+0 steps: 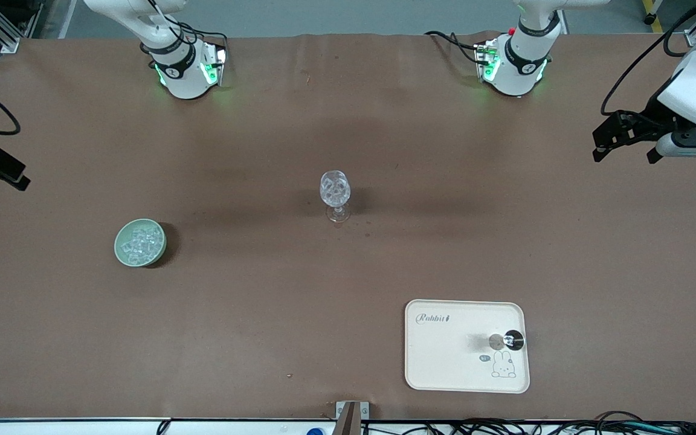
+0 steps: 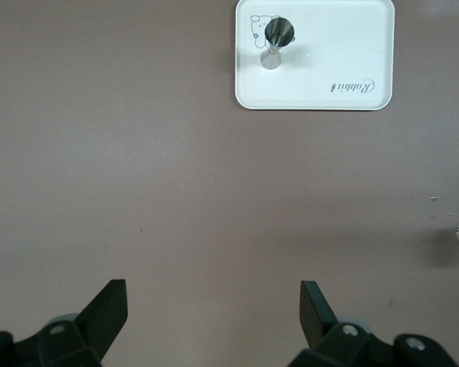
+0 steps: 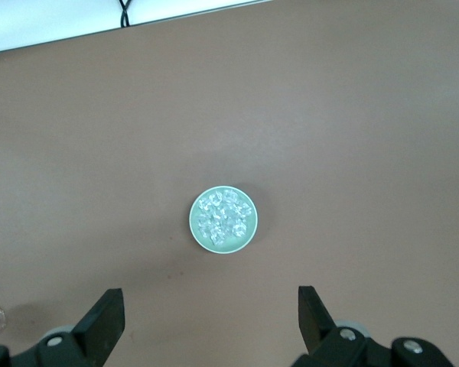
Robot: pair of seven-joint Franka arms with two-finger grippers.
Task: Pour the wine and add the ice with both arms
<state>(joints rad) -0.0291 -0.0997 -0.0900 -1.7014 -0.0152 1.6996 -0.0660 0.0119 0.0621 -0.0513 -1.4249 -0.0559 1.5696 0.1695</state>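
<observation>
Left wrist view shows the left gripper (image 2: 214,306) with its jaws spread wide and nothing between them, hanging over bare brown table (image 2: 138,153); at the upper right of that frame lies the cream tray (image 2: 352,46) with a small metal jigger (image 2: 278,34) standing upright on it. Right wrist view shows the right gripper (image 3: 212,313) with jaws just as wide and holding nothing, hanging over the table with the green bowl (image 3: 222,220) of ice cubes (image 3: 223,215) at the middle of the frame. In the front view the left gripper sits at the upper right edge and the right gripper at the far left edge, both high and well apart from everything; both arms are moving. The wine glass (image 1: 335,194) stands upright at the centre of the front view, the bowl at lower left, the tray at lower right. The glass looks faceted and clear; whether it holds ice or liquid I cannot tell. With both grippers still moving, the jigger on its tray and ice in the bowl, the scene would suit a glass waiting for wine and ice, or one already served with the jigger set back.
</observation>
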